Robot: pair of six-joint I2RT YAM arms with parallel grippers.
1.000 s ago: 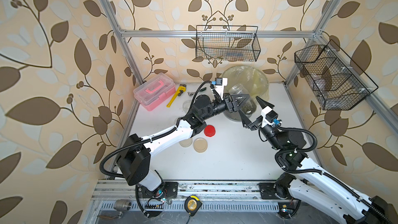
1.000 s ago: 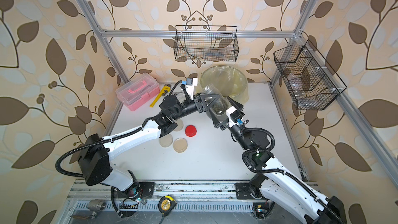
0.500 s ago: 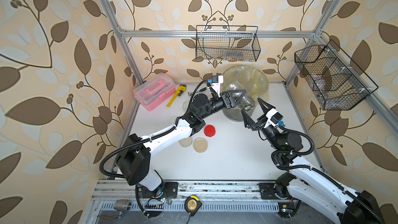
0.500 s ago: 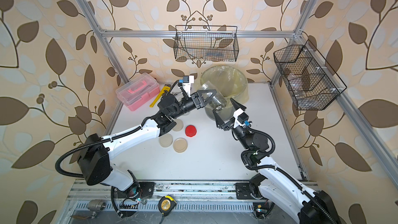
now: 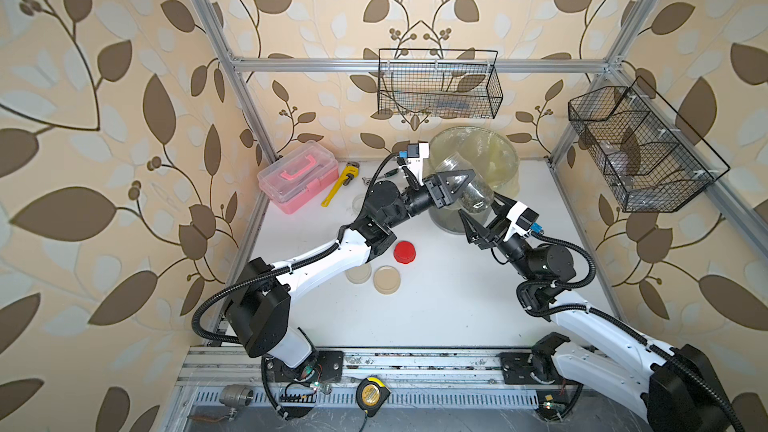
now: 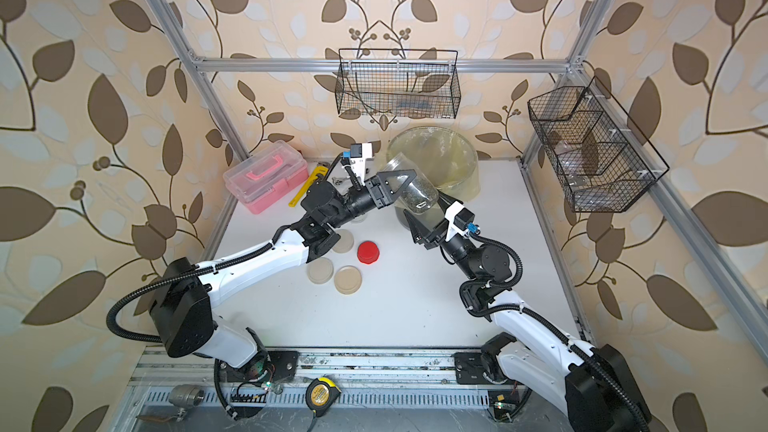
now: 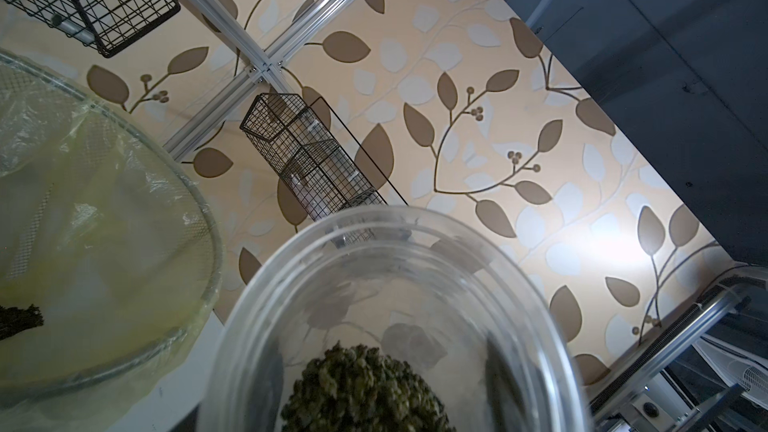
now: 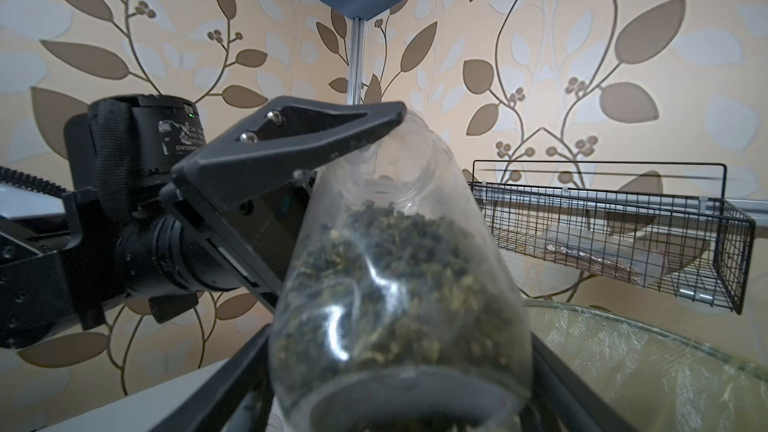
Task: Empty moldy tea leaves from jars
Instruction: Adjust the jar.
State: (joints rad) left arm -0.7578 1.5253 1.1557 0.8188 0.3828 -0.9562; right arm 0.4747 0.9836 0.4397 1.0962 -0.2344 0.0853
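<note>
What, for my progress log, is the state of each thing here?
jar, lidless, tilted, tea leaves inside
left claw, shut on jar
right claw, open astride jar's base
red lid, off, on table
beige lids, off, on table
toolbox, closed
bin, lined, dark clump inside

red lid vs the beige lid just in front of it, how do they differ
The red lid is bright with tall sides; the beige lid is pale and flat. The beige lid looks wider than the red lid. Both lie loose on the table, off any jar.
</note>
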